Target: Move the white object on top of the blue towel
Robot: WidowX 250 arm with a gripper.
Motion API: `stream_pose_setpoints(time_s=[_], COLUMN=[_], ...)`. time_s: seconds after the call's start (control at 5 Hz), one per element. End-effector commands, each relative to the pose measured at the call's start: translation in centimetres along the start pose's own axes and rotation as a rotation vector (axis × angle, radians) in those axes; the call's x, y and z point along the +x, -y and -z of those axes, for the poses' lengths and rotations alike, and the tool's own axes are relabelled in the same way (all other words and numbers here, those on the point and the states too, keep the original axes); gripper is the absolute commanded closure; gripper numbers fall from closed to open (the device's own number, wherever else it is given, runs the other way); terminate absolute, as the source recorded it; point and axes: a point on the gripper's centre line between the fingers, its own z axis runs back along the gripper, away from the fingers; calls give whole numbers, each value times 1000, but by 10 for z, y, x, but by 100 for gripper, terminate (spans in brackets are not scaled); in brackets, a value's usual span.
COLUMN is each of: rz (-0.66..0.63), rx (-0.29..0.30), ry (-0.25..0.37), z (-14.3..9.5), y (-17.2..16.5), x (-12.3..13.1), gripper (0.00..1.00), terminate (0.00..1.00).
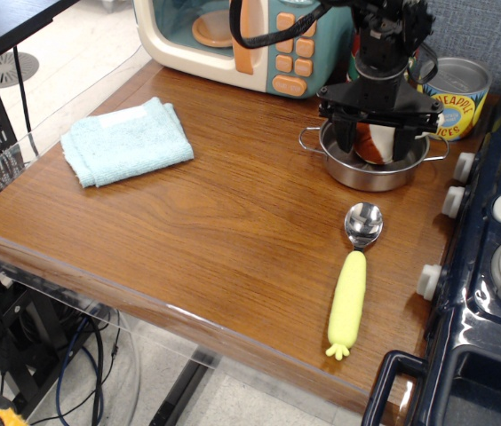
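White object: the toy (377, 142) lies inside the steel pot (377, 167), reddish-brown end and cream stem partly hidden by the arm; it sits low in the bowl, so it can only be reached from above
Pincer: the pincer (377, 144) is lowered into the pot with one finger on each side of the toy, the fingers spread wide enough to straddle it; the jaws look released, not clenched, though contact with the toy cannot be told
Steel pot: stands at the far right of the surface (224, 222), its handles pointing left and right; its rim means the toy must be lifted clear before any sideways travel
Blue towel: the folded terry cloth (126, 142) lies flat near the far left edge, well apart from the pot, with nothing on it, so it is free to receive the toy
Step in hand: judged to be the grasp, the transfer not yet begun
Bystanders: pineapple can (454, 86) just behind the pot; toy microwave (242, 35) at the back; yellow-handled spoon (353, 282) in front of the pot, off the likely path leftward
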Motion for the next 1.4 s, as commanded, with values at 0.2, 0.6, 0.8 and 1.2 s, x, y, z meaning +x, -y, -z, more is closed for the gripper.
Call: stream_pose_setpoints(time_s=[0.2,0.6,0.8,1.2], rz=[20,-3,-20,-117], rx=[6,-32,-34,14], ry=[66,116,137,145], z=[-20,-52,-69,-95], y=[0,0,-11,-69], x=[10,17,16,0], gripper=[100,100,100,100], terminate=[0,0,0,0])
